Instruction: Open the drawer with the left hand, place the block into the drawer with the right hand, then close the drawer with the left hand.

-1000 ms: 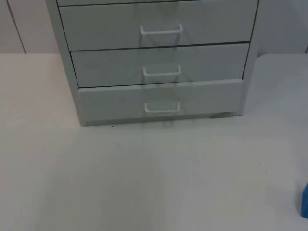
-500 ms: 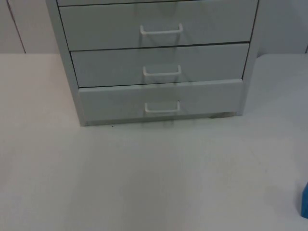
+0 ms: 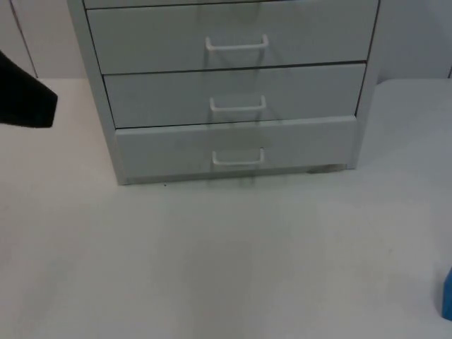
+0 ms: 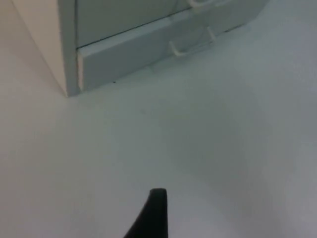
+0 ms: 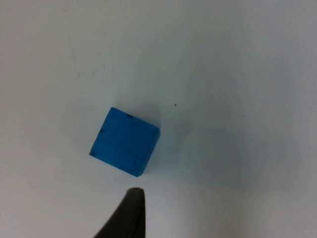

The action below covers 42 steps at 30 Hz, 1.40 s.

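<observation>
A grey drawer cabinet (image 3: 233, 85) stands at the back of the white table with all visible drawers shut. Its bottom drawer (image 3: 236, 147) has a white handle (image 3: 238, 158). A black part of my left arm (image 3: 25, 95) reaches in at the left edge, left of the cabinet and apart from it. From my left gripper (image 4: 153, 215) the cabinet's front corner and the bottom drawer handle (image 4: 190, 44) lie some way ahead. The blue block (image 3: 446, 293) rests on the table at the right edge. My right gripper (image 5: 130, 213) hovers well above the blue block (image 5: 125, 141), not touching it.
Two more shut drawers with white handles, the middle drawer (image 3: 236, 95) and the upper drawer (image 3: 233, 39), sit above the bottom one. White table (image 3: 226, 261) stretches open in front of the cabinet. A grey partition wall (image 3: 417, 35) rises behind.
A black part of my left arm has come into the top view from the left edge. The drawers and the blue block have not moved.
</observation>
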Each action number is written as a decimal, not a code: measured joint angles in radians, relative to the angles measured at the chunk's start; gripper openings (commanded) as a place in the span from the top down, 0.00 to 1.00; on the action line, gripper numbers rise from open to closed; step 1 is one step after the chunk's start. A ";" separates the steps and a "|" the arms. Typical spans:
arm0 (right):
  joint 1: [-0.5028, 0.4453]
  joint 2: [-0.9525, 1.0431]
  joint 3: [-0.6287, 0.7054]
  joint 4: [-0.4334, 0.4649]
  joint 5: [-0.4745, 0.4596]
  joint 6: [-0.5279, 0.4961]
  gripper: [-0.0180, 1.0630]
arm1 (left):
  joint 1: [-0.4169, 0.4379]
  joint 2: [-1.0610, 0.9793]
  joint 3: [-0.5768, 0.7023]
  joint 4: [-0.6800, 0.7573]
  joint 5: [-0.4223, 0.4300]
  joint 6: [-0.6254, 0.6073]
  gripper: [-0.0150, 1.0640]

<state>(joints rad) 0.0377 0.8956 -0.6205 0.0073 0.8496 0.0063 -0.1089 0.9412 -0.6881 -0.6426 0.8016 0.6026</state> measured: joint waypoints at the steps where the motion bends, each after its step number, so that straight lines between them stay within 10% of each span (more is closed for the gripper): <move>1: 0.000 0.000 0.000 0.000 0.000 0.000 0.01 | -0.033 0.008 0.000 -0.001 -0.017 0.002 0.18; 10: 0.000 0.000 0.000 -0.007 -0.009 0.000 0.01 | -0.375 0.085 0.000 0.122 -0.178 -0.063 0.18; 24: 0.000 0.000 0.000 -0.007 -0.021 0.000 0.01 | -0.792 0.353 -0.050 0.841 -0.231 -0.538 0.18; 42: 0.000 0.000 0.000 -0.007 -0.031 0.000 0.01 | -0.856 0.609 -0.132 1.230 -0.285 -0.632 0.30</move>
<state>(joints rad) 0.0377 0.8956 -0.6205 0.0000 0.8188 0.0063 -0.9652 1.5503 -0.8206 0.5876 0.5165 -0.0297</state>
